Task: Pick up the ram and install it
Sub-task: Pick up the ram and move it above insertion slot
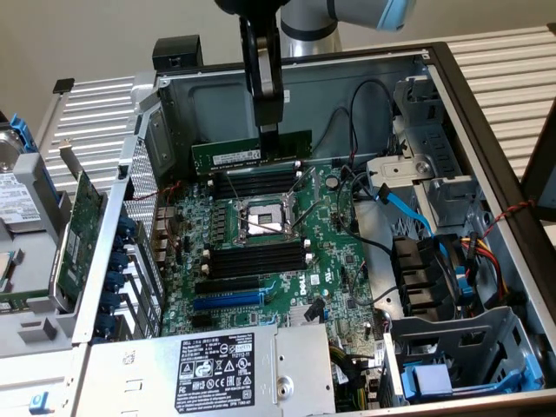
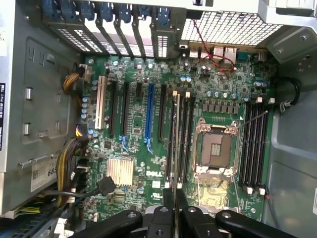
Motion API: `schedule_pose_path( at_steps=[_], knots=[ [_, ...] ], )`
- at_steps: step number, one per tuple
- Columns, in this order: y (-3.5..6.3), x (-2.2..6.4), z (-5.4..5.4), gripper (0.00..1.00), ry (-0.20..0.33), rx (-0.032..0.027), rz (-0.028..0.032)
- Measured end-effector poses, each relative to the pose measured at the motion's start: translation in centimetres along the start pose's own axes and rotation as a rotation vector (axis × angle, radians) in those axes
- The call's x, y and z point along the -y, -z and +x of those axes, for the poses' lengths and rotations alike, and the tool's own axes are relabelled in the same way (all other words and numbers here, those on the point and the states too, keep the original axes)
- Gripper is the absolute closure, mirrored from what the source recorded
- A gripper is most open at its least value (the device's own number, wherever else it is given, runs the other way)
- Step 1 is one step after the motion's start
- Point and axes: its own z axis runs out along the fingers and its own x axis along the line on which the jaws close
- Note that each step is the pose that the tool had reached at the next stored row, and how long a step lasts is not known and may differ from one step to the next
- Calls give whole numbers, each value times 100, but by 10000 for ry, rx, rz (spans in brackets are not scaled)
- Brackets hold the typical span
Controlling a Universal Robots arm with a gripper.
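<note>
Black tool (image 1: 271, 130) pinches the long, thin, dark green ram stick (image 1: 248, 155) by its upper edge, upright above the black memory slots (image 1: 256, 184) on the far side of the green motherboard (image 1: 334, 252).

Seeing matt dark green board on the ram (image 1: 252, 155) in the gripper (image 1: 271, 130), with a papery white sticker (image 1: 236, 156). Reading the gripper itself as black and faintly glossy, possibly plastic, though hard telling. Finding just below the gripper black plastic memory slots (image 1: 256, 184) on a semi-gloss green motherboard (image 1: 334, 252). Noting behind the gripper the case (image 1: 208, 104) in dull grey sheet metal, smooth-looking.
</note>
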Motion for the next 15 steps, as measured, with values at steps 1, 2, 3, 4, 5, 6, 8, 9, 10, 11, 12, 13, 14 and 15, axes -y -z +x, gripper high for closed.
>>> schedule_pose_path(
  at_steps=[1,2,3,4,5,6,8,9,10,11,12,13,14,15],
  knots=[
    [-5,0,0,87,-1,9,1],
    [-8,0,0,87,0,19,0],
    [-10,0,-2,87,-1,37,1],
    [-13,0,-7,87,-2,50,2],
    [-16,1,-13,87,-2,61,4],
    [-18,1,-21,87,-3,68,5],
    [-20,2,-48,87,-3,68,4],
    [-21,2,-67,87,-3,68,4],
    [-21,3,-87,87,-3,68,3],
    [-22,4,-108,87,-3,68,4],
    [-22,4,-120,87,-3,67,2],
    [-22,4,-125,87,-3,67,3],
    [-23,4,-131,87,-3,68,3],
    [-24,5,-135,87,-2,68,3]
  ],
)
